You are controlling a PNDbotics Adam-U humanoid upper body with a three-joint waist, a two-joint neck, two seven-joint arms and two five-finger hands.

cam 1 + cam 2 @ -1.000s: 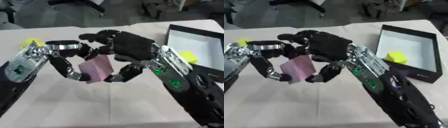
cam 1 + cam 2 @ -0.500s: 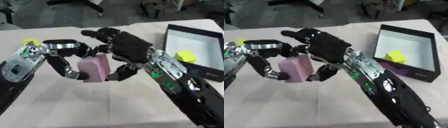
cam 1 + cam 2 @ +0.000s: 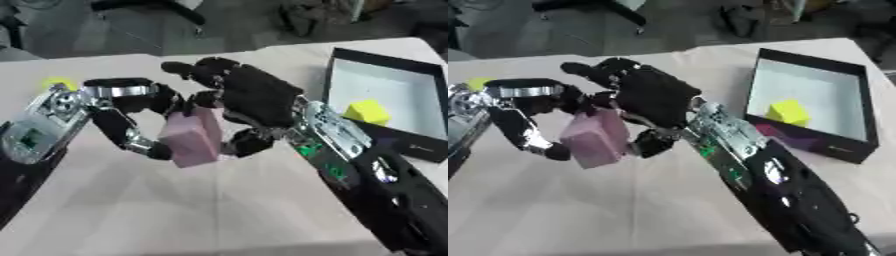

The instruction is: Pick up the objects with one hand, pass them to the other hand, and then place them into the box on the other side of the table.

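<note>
Your left hand [image 3: 131,107] pinches the pink block [image 3: 194,137] above the table's middle; your right hand [image 3: 249,97] curls round its right side. The box [image 3: 350,85] lies far right.

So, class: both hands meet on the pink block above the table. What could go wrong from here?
1. The pink block hangs tilted between the left hand and right hand; if the left lets go before the right has hold, it may drop to the table.
2. The black box already holds a yellow block, which the pink one might land on.
</note>
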